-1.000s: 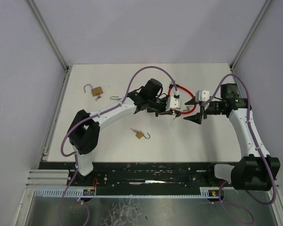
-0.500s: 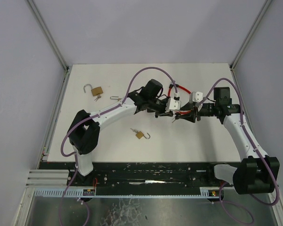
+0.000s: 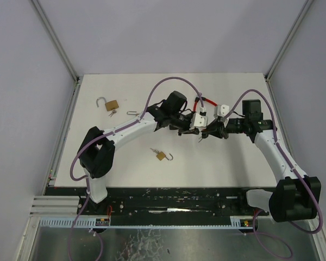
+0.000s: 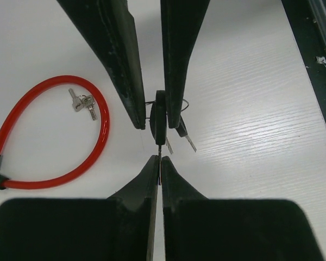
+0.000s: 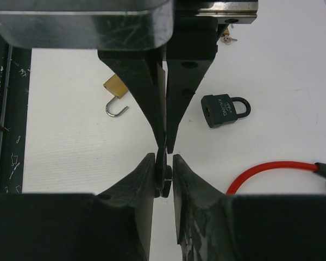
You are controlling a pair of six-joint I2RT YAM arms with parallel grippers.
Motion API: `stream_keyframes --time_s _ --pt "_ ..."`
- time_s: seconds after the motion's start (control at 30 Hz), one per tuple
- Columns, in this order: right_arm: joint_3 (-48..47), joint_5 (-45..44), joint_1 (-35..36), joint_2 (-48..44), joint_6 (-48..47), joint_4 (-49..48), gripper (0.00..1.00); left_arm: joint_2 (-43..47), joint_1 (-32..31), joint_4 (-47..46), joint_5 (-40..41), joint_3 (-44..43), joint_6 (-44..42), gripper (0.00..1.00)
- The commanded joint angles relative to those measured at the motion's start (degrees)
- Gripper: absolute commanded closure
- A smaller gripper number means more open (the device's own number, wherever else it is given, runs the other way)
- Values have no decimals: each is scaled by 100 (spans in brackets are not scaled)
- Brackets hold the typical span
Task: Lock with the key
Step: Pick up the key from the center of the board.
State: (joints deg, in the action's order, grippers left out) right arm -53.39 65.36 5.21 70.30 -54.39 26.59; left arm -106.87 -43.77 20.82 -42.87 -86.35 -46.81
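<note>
1. Claws, two. My left claw [image 4: 159, 162] is clenched on the blade of the key [image 4: 160, 117]. My right claw [image 5: 164, 163] brackets the key's black head; I cannot tell if it pinches.
2. Key, one, over the table [image 4: 250, 109], beside the cable lock [image 4: 54, 136]; two more blades hang off its ring.
3. Padlocks, three. Two are brass with open shackles, the far brass padlock [image 3: 112, 104] and the near brass padlock [image 3: 162, 156]. The black padlock [image 5: 224, 110] shows whole only in my right wrist view.
4. Cable lock, one: a glossy red loop. Only my left wrist view shows the small silver keys [image 4: 82, 103] inside it.
5. Table: white, faintly grained.
</note>
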Motion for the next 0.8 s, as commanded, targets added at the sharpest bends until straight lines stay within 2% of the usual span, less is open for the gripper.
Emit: stream_keyframes --time_s 0.0,0.23,0.4,0.5,0.77 --pt "-6 -129 100 18 -53 -27 77 113 9 133 -198 -137 -118 100" --pt "-35 -292 149 40 -249 155 83 121 15 134 -181 -130 -127 100" --pt "-200 -368 163 73 -598 576 100 172 12 46 -130 -66 -93 100" --pt "-360 -399 164 39 -851 977 100 226 15 -87 -109 22 -50 99" --pt "-392 -314 158 -82 -472 782 100 311 17 -227 -160 144 -18 75"
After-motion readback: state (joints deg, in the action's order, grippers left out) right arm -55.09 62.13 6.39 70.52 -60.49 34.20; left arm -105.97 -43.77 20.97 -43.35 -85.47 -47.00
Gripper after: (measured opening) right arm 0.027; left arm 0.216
